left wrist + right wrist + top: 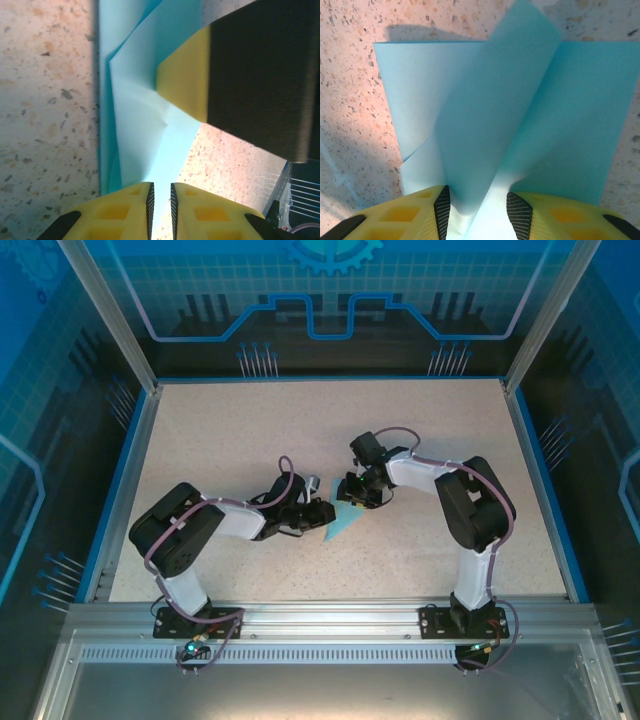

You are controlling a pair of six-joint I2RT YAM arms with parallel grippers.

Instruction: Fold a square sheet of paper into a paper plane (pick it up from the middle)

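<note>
Although the left end effector's (161, 189) grip cannot be told, the right end effector (477, 200) is straddling folded light-blue paper (560, 125), fingers (415, 212) apart.

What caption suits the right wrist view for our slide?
Right claw straddling a raised flap of the part-folded light-blue paper on a speckled table.

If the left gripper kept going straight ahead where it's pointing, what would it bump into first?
The light-blue paper: it lies right at the left gripper's fingertips. The right gripper's yellow pad sits further on, off to one side, so probably missed.
</note>
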